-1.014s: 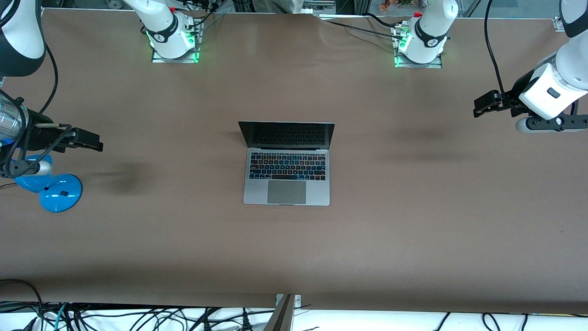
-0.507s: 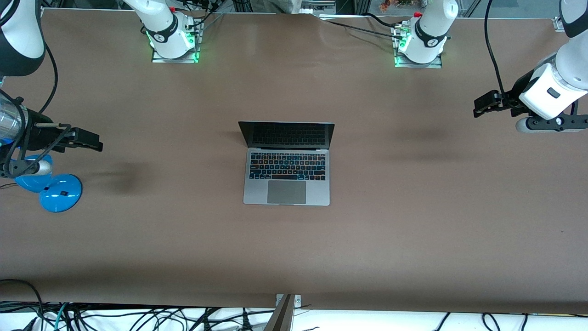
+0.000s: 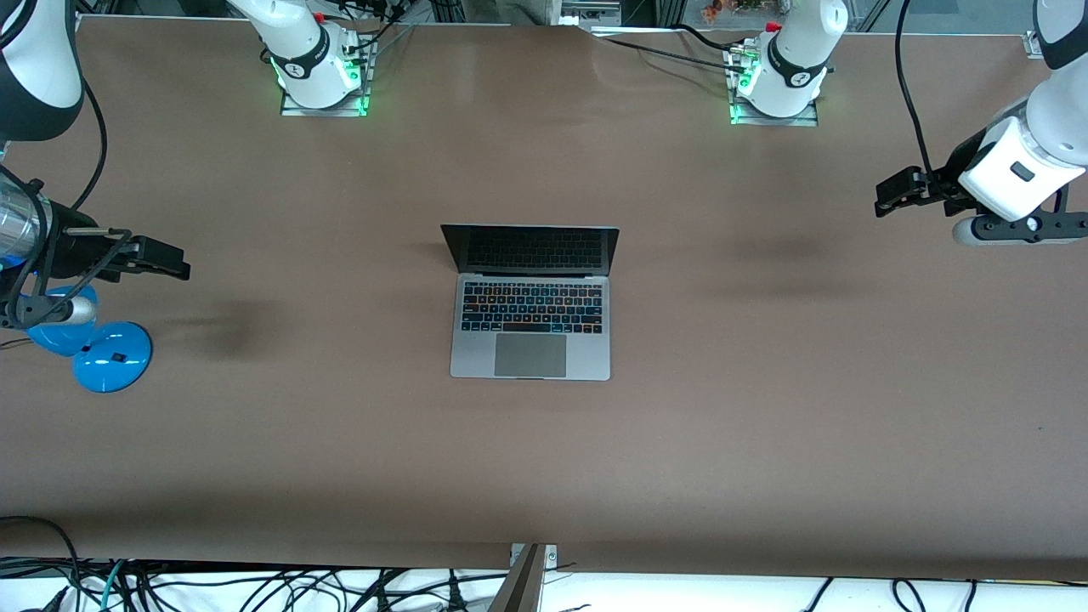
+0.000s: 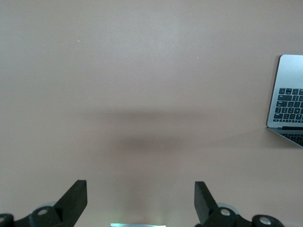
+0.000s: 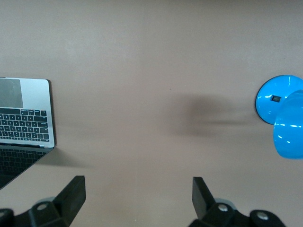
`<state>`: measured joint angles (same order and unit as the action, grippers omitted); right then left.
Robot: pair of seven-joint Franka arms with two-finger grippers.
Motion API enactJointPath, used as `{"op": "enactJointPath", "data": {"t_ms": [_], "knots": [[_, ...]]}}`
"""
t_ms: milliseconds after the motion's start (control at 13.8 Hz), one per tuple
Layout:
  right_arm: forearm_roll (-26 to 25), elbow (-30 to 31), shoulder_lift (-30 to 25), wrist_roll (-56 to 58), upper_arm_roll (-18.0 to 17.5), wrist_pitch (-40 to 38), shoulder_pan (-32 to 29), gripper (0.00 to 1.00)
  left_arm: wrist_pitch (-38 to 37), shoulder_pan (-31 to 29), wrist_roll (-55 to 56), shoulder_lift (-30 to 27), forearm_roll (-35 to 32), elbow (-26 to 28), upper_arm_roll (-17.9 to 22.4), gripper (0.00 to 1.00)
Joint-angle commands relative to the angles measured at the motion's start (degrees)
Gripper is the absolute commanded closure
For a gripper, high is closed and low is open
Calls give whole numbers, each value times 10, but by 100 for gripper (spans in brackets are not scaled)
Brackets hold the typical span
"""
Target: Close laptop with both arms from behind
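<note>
The silver-grey laptop [image 3: 530,319] stands open in the middle of the brown table, its dark screen upright and its lit keyboard facing the front camera. A corner of it shows in the left wrist view [image 4: 287,101] and in the right wrist view [image 5: 24,113]. My left gripper [image 3: 891,195] is open and empty, up in the air over the left arm's end of the table, well apart from the laptop. My right gripper [image 3: 170,259] is open and empty over the right arm's end, also well apart. Both grippers' fingers [image 4: 75,196] [image 5: 74,191] frame bare table.
A blue desk lamp [image 3: 93,347] stands on the table under my right arm; it also shows in the right wrist view [image 5: 281,113]. The two arm bases [image 3: 319,72] [image 3: 778,81] stand along the table edge farthest from the front camera. Cables hang along the nearest edge.
My left gripper has shifted very slightly. The right arm and the laptop have not moved.
</note>
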<state>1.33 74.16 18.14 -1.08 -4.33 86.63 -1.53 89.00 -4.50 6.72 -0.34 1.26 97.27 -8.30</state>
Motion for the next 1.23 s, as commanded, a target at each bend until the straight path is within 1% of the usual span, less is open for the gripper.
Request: {"op": "enactJointPath", "data": {"t_ms": [0,290,507,725,870,1014,1159], "knots": [[-5,4,-12,3,-1,-3,-3,0,-1,-5,36,4,8,-12,-26,0],[-5,4,-10,9,5,-3,-5,0,-1,-5,87,1,8,-12,-60,0],[-5,2,-10,10,3,-2,-4,0,-1,-5,156,0,8,-10,-110,0],[1,0,-7,3,-1,-2,-2,0,-1,-5,216,1,10,-5,-174,0],[3,0,-7,-2,-7,-1,6,0,-1,-5,230,0,15,-6,-197,0],[3,0,-7,-17,-32,-3,12,0,0,-5,265,0,16,-6,-220,0],[3,1,-7,-77,-71,-5,12,0,5,-5,294,-1,17,-6,-239,0]]}}
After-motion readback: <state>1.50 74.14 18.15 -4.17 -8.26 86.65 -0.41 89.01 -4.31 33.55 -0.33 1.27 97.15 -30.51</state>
